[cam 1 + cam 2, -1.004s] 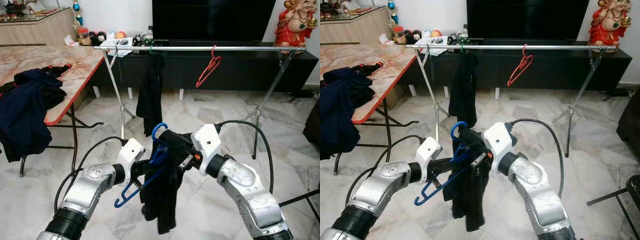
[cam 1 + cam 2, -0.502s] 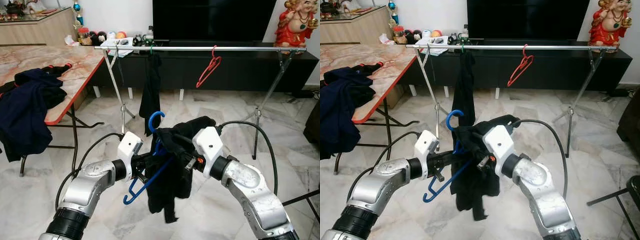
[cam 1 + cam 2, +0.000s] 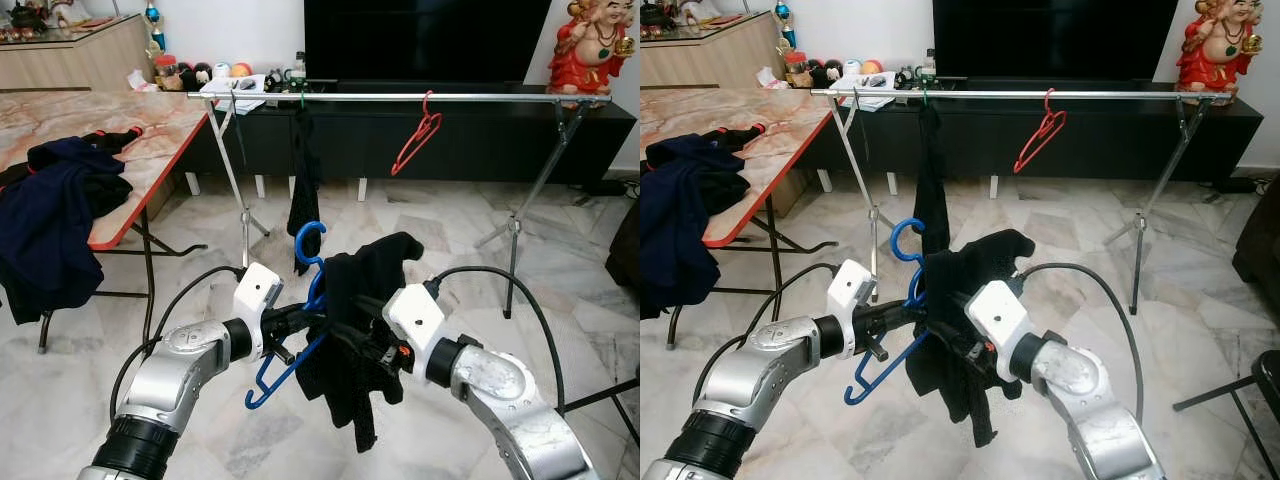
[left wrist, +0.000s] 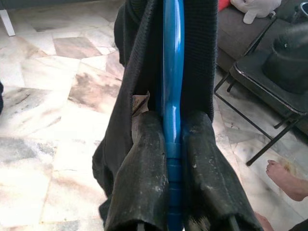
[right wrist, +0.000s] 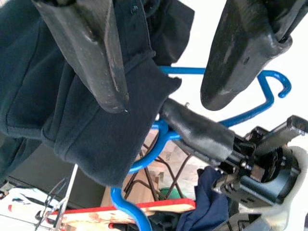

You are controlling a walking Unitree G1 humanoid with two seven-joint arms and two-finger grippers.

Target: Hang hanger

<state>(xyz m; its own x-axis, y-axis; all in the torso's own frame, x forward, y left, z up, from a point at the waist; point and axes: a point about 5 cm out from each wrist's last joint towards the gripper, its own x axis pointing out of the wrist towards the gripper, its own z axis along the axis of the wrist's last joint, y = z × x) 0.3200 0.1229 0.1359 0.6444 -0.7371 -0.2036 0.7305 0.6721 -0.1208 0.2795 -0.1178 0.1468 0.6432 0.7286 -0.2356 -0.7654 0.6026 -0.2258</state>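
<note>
A blue hanger (image 3: 311, 241) is held upright in front of me, hook up, below and nearer than the metal rail (image 3: 400, 97). A black garment (image 3: 362, 300) is draped over it and hangs down past its lower bar. My left gripper (image 3: 300, 324) is shut on the blue hanger (image 4: 172, 72), one of its fingers (image 4: 140, 178) on each side of the bar. My right gripper (image 3: 356, 346) sits just right of the garment, open. In the right wrist view its fingers (image 5: 91, 43) stand wide apart, with the black garment (image 5: 72, 120) beside one.
A red hanger (image 3: 416, 136) and a dark garment (image 3: 300, 190) hang on the rail. Its crossed legs (image 3: 243, 215) stand on the marble floor. A table (image 3: 150, 135) with dark blue clothes (image 3: 50, 210) is on the left. A black TV cabinet (image 3: 470, 130) stands behind.
My right arm has drawn back and down from the top of the garment, its fingers now apart. The left gripper raised the hanger a little, then held still.
</note>
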